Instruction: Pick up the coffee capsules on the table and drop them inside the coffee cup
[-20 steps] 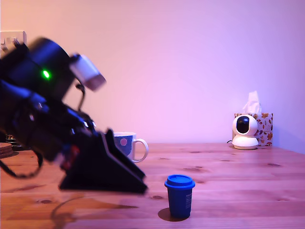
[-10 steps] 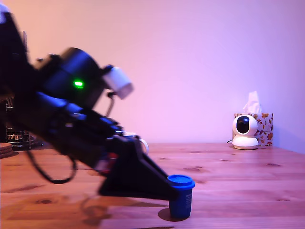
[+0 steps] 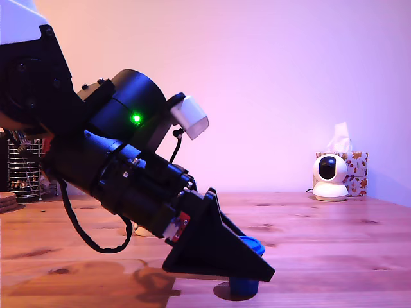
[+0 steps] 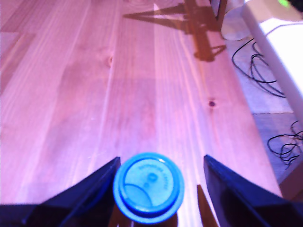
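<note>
A blue coffee capsule (image 4: 149, 187) stands upright on the wooden table (image 4: 118, 85), lid up. My gripper (image 4: 161, 161) is open and its two dark fingers straddle the capsule. One finger (image 4: 90, 194) touches the lid's rim, while the other finger (image 4: 236, 189) stands a gap away. In the exterior view the gripper (image 3: 253, 266) is low over the table and covers most of the capsule (image 3: 245, 287); only the base and a sliver of the lid show. The coffee cup is hidden behind the arm.
A white round camera (image 3: 329, 176) and a patterned tissue box (image 3: 357, 172) stand at the back on the exterior view's right. A wire rack (image 3: 26, 170) is at the far left. Black cables (image 4: 270, 90) lie beyond the table's edge in the wrist view.
The arm has swung toward the exterior view's right and come down, so the fingers now sit on either side of the blue capsule. The mug, visible earlier, is covered.
</note>
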### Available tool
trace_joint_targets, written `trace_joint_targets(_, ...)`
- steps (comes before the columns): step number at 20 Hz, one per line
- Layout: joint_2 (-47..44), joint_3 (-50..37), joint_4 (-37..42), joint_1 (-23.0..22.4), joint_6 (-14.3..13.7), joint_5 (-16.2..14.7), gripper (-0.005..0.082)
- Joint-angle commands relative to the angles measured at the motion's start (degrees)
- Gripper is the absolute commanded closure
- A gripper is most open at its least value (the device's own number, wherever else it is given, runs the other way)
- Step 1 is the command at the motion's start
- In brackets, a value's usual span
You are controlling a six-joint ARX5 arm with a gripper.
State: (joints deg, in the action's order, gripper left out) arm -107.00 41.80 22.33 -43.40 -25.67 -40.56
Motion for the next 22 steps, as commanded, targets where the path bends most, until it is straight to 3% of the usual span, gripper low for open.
trace_joint_targets(1, -1.8, 0.3, 0.0, -0.1, 0.4, 0.0, 0.0272)
trace_joint_targets(9, -1.8, 0.3, 0.0, -0.1, 0.4, 1.4, 0.0491)
trace_joint_targets(14, -1.8, 0.3, 0.5, -0.1, 0.6, 1.4, 0.0539)
trace_joint_targets(19, -1.6, 1.6, 0.7, 0.0, 3.6, 1.1, 0.0539)
trace_joint_targets(22, -1.0, 3.5, 0.7, 0.7, 7.9, 0.8, 0.0539)
